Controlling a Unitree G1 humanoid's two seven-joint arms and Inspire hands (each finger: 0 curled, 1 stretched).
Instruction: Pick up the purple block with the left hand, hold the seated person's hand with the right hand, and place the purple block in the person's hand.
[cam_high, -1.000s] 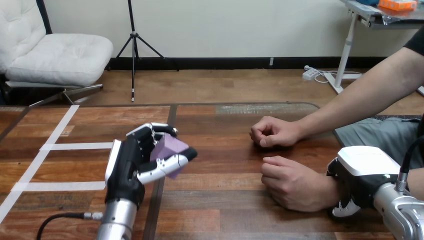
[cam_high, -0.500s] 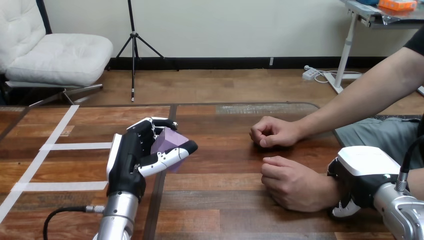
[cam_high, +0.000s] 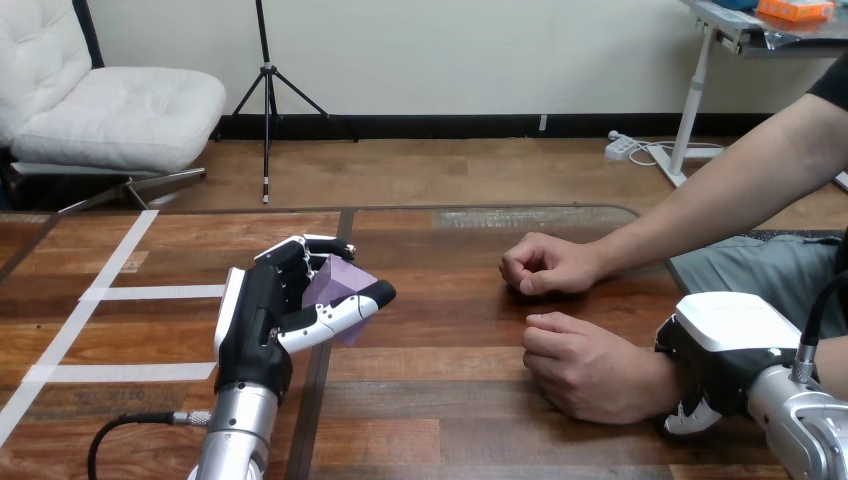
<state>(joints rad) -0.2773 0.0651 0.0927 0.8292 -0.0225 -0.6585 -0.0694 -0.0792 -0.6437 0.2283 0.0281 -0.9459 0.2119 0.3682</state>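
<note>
My left hand (cam_high: 255, 325) is raised a little above the table at the left. Its fingers and thumb are curled round the purple block (cam_high: 335, 283), which is tilted in the grasp. At the lower right, my right hand (cam_high: 725, 345) sits over the wrist of the person's nearer hand (cam_high: 585, 370), with its fingers curled round that wrist. That nearer hand rests on the table as a loose fist, knuckles up. The person's farther hand (cam_high: 545, 265) also lies closed on the table, just behind it. A wide gap separates the block from both of the person's hands.
White tape lines (cam_high: 150, 292) cross the left part of the wooden table (cam_high: 450, 420). The person's forearm (cam_high: 720, 190) reaches in from the upper right.
My left hand has shifted slightly with the purple block and turned a little. The right hand and the person's hands have not moved.
</note>
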